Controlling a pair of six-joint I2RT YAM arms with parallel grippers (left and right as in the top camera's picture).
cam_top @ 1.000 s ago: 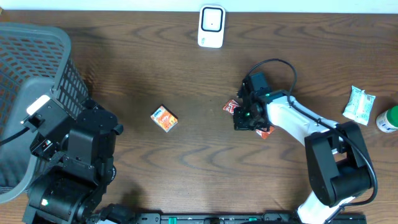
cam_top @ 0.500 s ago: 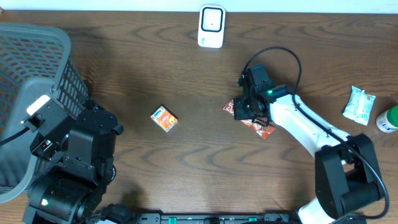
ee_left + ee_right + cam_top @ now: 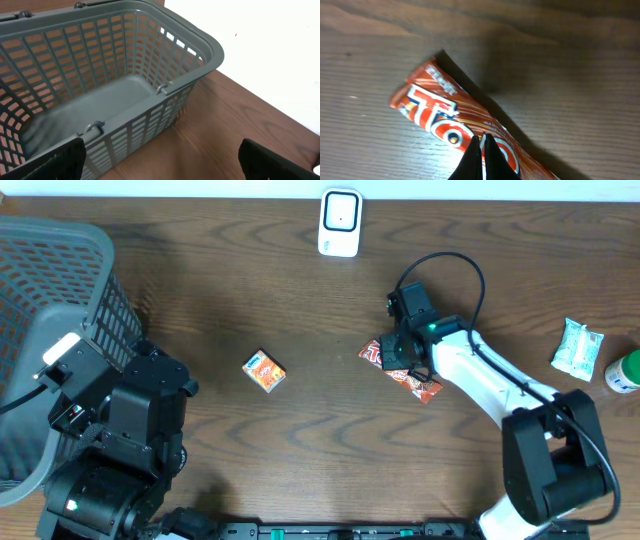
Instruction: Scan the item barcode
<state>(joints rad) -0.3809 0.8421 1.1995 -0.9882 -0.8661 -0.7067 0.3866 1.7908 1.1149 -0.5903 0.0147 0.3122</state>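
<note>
At the table's left edge your left gripper [image 3: 160,167] hangs by the basket [image 3: 200,45], jaws wide and empty. Right of centre, the red snack wrapper [image 3: 437,112] lies flat under the right gripper [image 3: 481,150], jaws closed to a point. Expect light, limp, slippery film, so pinch a crimped end.

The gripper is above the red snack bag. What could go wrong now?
The right gripper is shut above the red snack bag, which might slip free once gripped. The white scanner sits well away, so the bag could drop on the way.
</note>
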